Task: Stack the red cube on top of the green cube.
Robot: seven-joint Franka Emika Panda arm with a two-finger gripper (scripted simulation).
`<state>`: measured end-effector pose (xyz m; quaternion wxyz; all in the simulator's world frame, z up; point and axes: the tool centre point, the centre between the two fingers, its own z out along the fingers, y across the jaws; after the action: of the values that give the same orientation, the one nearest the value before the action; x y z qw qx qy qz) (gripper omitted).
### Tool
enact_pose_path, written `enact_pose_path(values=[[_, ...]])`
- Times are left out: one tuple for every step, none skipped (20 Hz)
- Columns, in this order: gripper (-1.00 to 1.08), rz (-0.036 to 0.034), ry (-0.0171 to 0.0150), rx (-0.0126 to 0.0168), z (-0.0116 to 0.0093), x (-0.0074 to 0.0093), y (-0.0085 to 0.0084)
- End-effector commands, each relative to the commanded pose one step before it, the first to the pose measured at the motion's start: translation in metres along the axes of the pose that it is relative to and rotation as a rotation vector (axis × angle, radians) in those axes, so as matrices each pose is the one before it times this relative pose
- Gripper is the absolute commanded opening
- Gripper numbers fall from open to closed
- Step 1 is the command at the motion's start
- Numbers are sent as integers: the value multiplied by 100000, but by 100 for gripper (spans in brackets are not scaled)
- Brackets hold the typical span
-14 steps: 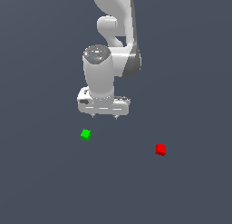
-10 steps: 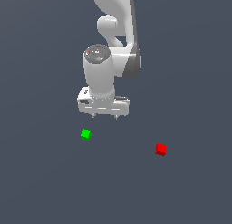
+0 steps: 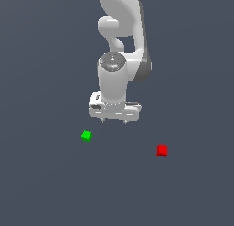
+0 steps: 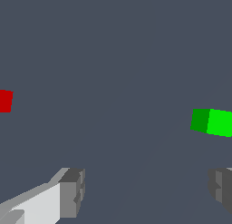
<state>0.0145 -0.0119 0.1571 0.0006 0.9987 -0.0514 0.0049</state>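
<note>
There is one red cube [image 3: 162, 150], one green cube [image 3: 87, 136] and one arm with a single gripper [image 3: 114, 121]; nothing else lies on the flat grey desk [image 3: 45, 188]. The two cubes sit well apart on the desk, the green one toward the exterior view's left and slightly farther back, the red one toward the exterior view's right and slightly nearer the camera. Neither cube touches the other or the arm. Being cubes, they have no long axis to speak of; each rests flat on one face. In the exterior view both stand slightly turned, so that a corner edge rather than a full face comes toward the camera. In the wrist view the green cube [image 4: 212, 122] shows two faces, one darker and one brighter, which means it stands turned relative to the line of the jaws, while the red cube [image 4: 5, 101] is cut off at the picture's edge and shows only one plain face with a slight tilt. The gripper hangs above the desk, pointing straight down, over a bare patch between the two cubes and closer to the green one. Its jaws are released and spread wide with nothing between them: in the wrist view the two grey fingertips [image 4: 72, 192] stand far apart with only bare desk [image 4: 136, 60] in the gap. Both cubes lie beyond the tips, one off to each side.
</note>
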Motion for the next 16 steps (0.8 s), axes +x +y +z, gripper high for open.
enact_pose_path(values=[[100,840,-110,34,671,244,-1891],[100,446,-33,6,304,131,-845],[100,462,-34,5,317,138,-883],[100,477,-35,5,327,144,-910],[100,492,-36,4,335,150,-930],[100,497,-37,3,341,154,-949],[100,501,-37,2,346,158,-962],[100,511,-38,1,350,163,-968],[100,511,-38,0,352,166,-976],[100,515,-38,-1,353,170,-977],[100,513,-38,-2,353,173,-980],[100,515,-38,-3,352,176,-977],[100,513,-37,-3,351,179,-974],[100,504,-37,-4,346,179,-963],[100,482,-35,-4,329,175,-914],[100,457,-33,-4,311,169,-868]])
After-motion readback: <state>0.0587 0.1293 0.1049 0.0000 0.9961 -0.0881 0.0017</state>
